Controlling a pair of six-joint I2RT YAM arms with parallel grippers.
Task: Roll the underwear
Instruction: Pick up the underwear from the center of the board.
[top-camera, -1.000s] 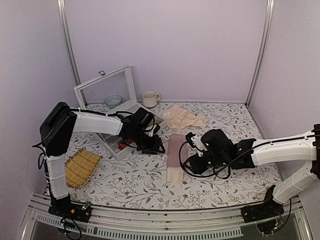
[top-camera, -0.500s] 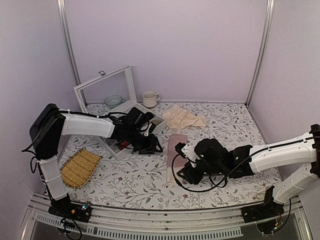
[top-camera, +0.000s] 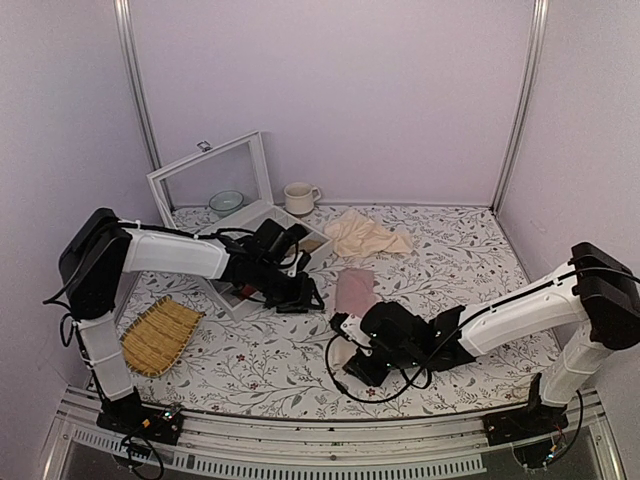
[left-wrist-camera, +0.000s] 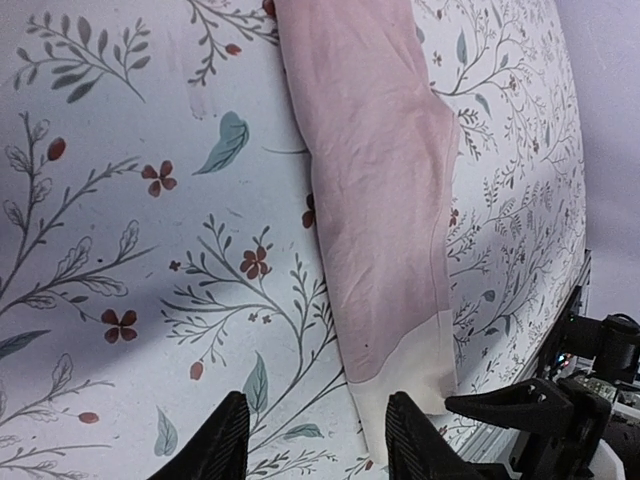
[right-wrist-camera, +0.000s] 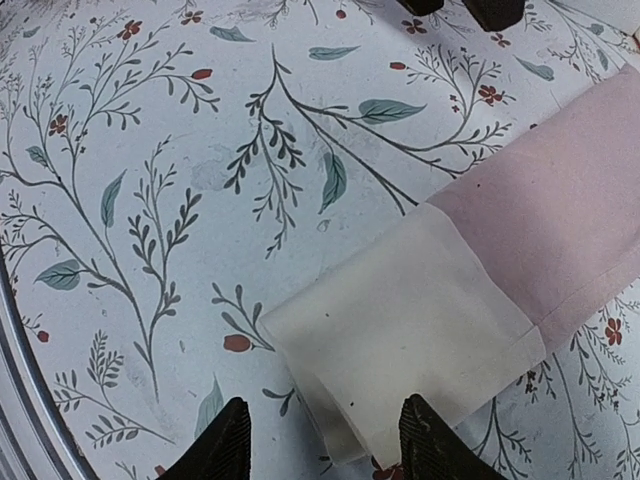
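We see the right gripper (right-wrist-camera: 325, 445), its jaws apart and empty, over the cream waistband (right-wrist-camera: 400, 330) of the underwear (right-wrist-camera: 540, 220). The left gripper (left-wrist-camera: 315, 450), also spread and empty, hovers beside the left edge of the underwear. It lies flat as a long folded strip mid-worktop (top-camera: 250, 370), waistband toward the near edge.

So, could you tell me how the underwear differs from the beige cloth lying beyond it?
The underwear is folded into a long flat strip; the beige cloth lies crumpled. The underwear is pink with a cream band at its near end; the beige cloth is plain. The underwear lies mid-table, the beige cloth farther back. Both rest on the floral table.
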